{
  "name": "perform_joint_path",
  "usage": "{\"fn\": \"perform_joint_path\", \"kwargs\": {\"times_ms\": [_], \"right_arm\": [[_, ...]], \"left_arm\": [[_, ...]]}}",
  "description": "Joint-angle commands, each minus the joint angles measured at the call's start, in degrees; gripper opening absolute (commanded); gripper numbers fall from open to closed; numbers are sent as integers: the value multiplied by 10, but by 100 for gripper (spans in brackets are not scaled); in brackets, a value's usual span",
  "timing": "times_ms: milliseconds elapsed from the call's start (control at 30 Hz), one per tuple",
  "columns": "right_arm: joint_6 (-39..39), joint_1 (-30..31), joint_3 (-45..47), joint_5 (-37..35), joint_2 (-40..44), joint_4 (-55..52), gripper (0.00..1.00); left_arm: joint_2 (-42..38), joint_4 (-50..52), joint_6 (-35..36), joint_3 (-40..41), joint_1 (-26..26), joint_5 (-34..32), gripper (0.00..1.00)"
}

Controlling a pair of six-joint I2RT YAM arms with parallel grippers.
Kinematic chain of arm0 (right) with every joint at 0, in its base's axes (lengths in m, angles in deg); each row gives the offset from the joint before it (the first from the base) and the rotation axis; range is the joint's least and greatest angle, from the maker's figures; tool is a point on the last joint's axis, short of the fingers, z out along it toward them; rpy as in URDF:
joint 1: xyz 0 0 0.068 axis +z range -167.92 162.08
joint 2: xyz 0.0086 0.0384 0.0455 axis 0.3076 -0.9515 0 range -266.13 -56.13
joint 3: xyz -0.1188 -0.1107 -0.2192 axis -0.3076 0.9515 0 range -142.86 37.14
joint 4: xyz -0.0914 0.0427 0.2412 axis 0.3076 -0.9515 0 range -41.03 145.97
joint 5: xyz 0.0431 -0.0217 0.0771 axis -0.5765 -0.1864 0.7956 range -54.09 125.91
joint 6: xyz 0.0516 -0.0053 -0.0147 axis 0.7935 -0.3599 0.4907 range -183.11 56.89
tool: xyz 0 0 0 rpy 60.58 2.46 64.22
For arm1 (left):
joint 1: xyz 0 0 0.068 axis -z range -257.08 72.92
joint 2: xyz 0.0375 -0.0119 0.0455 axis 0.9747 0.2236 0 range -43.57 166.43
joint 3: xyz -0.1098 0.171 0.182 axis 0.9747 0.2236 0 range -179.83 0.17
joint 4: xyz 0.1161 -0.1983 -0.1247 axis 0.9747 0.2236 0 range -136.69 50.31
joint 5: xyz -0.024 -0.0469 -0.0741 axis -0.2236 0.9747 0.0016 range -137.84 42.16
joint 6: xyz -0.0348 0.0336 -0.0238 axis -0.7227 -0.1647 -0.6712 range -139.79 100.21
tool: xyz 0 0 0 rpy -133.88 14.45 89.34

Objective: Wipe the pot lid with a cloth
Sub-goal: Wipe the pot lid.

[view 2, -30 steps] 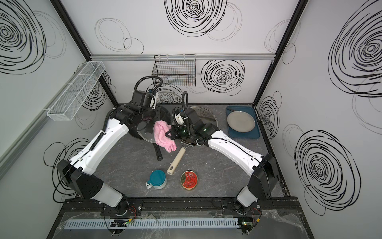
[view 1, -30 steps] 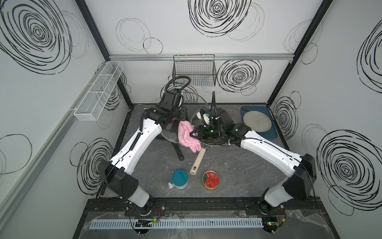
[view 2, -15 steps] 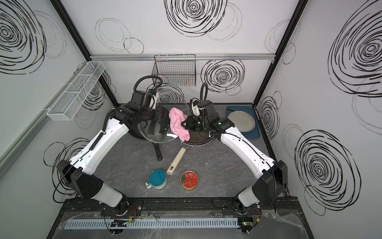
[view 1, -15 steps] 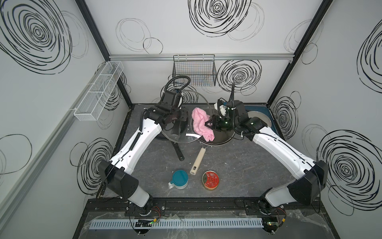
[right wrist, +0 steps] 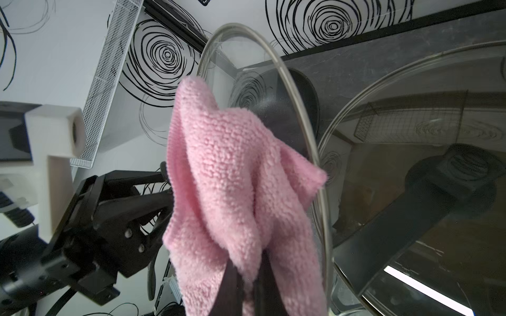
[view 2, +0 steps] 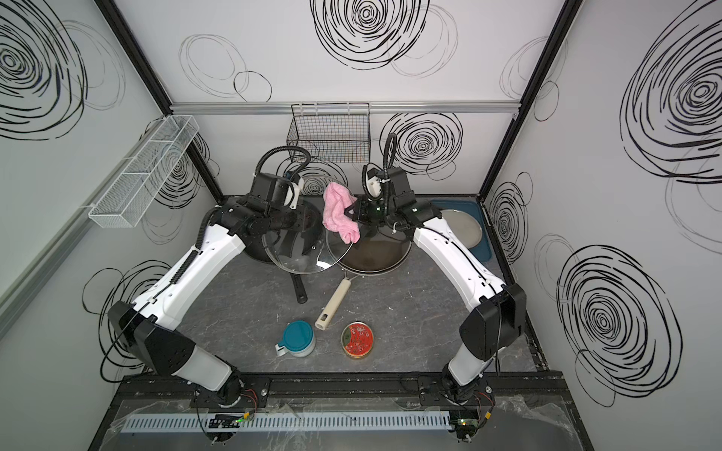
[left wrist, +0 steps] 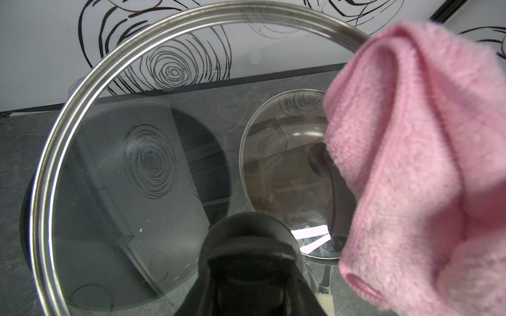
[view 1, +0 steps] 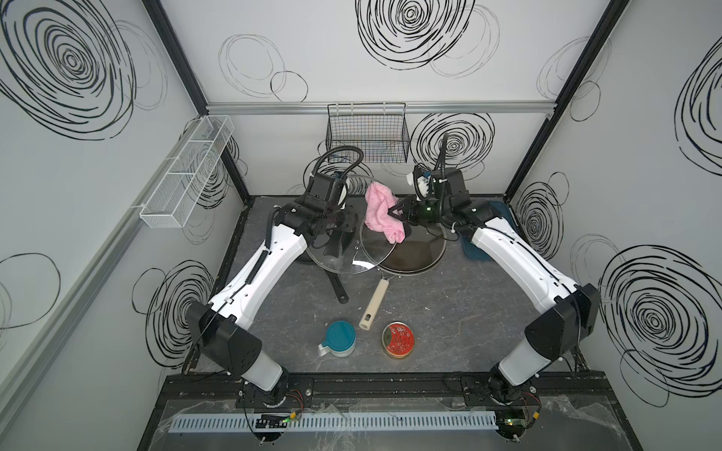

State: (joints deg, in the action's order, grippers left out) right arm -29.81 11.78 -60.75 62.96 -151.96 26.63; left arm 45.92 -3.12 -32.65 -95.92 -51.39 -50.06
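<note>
**Small pink terry cloth (view 1: pixel 381 213) carried up to far rim of round steel-rimmed glass pot lid (view 1: pixel 351 259)**

Over the last second the right gripper (view 1: pixel 397 214) has swept the cloth from the lid's near side to its far rim. The cloth now lies against that edge, with the jaws clamped on it. The left gripper (view 1: pixel 335 234) is closed on the black knob (left wrist: pixel 246 240) and holds the lid raised and tilted above the grey table (view 1: pixel 429 312).

The right fingers (view 1: pixel 394 214) have swept the cloth (view 1: pixel 377 207) up across the pot lid (view 1: pixel 351 261), from its lower near part to its far top rim. The right arm (view 1: pixel 508 250) has drawn back, perhaps lifting slightly.
</note>
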Motion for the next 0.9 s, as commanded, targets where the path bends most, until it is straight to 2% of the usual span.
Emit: {"fn": "perform_joint_path", "kwargs": {"times_ms": [0,433,867], "right_arm": [[-26,-6,-53,15,-29,-28,0],[-46,-10,-212,42,-149,-74,0],[-36,-9,-249,65,-193,-50,0]], "left_arm": [[-51,-86,18,-17,9,11,0],[-56,-71,31,-15,27,11,0],[-51,-64,28,-22,47,5,0]]}}
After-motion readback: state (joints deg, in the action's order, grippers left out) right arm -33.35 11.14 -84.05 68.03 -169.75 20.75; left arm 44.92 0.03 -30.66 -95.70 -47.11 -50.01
